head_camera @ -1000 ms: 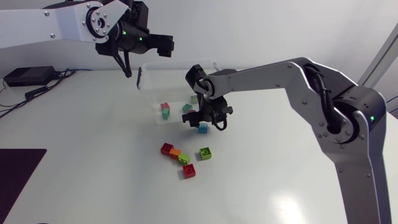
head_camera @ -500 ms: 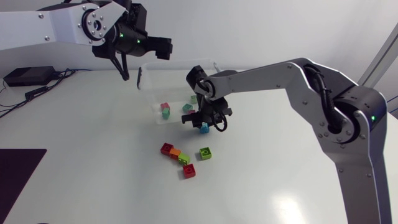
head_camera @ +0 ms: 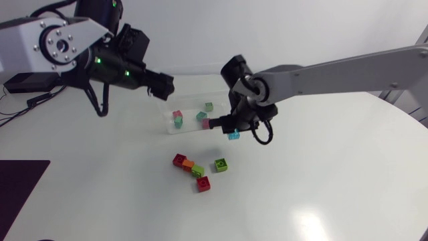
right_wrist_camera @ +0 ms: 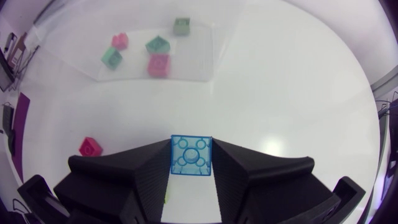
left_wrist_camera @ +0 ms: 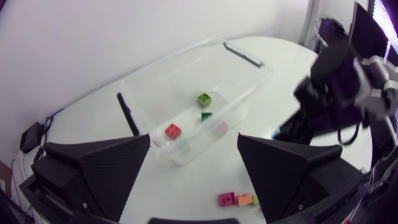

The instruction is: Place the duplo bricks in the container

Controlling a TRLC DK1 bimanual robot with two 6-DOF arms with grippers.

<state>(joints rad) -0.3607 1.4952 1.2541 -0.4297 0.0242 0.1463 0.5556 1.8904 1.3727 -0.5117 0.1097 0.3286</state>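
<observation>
The right gripper [right_wrist_camera: 191,144] is clenched on a translucent blue square duplo brick [right_wrist_camera: 190,159]. It holds the brick just off the near right corner of the clear plastic container [left_wrist_camera: 177,58], which sits at the far middle of the white table [head_camera: 321,187]. The left gripper [left_wrist_camera: 194,142] hangs released and empty by the container's far left side.

Likely risks:
- Letting go here would drop the brick outside the wall.
- A low approach could clip the rim and shove the light container.

Five loose bricks in red, orange and green [head_camera: 198,171] lie nearer.
</observation>
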